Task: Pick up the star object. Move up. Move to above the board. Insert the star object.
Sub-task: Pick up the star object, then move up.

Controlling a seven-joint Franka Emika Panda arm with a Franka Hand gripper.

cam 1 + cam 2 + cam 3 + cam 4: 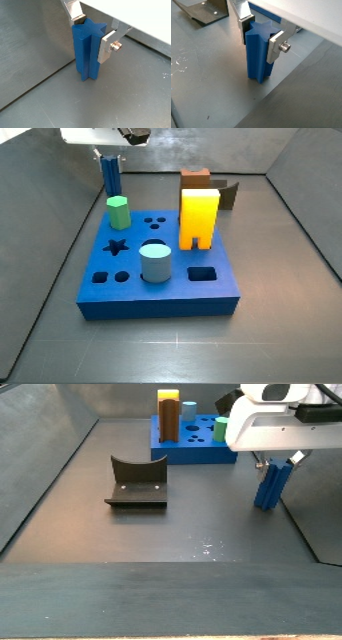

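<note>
The star object (85,57) is a tall dark-blue ridged prism. It stands upright on the grey floor in both wrist views (256,60), beside the far left end of the board (160,296) in a side view (110,178). My gripper (91,37) is down over its top. One silver finger (105,49) presses on one side and the other pad on the opposite side, also in a wrist view (260,40). The star's base touches the floor (271,484). The board (201,446) has an empty star hole (116,247).
On the board stand a green hexagonal peg (119,212), a light-blue cylinder (155,263) and a yellow block (199,218) with a brown block (197,176) behind. The fixture (136,484) stands on the floor apart from the board. Grey walls enclose the floor.
</note>
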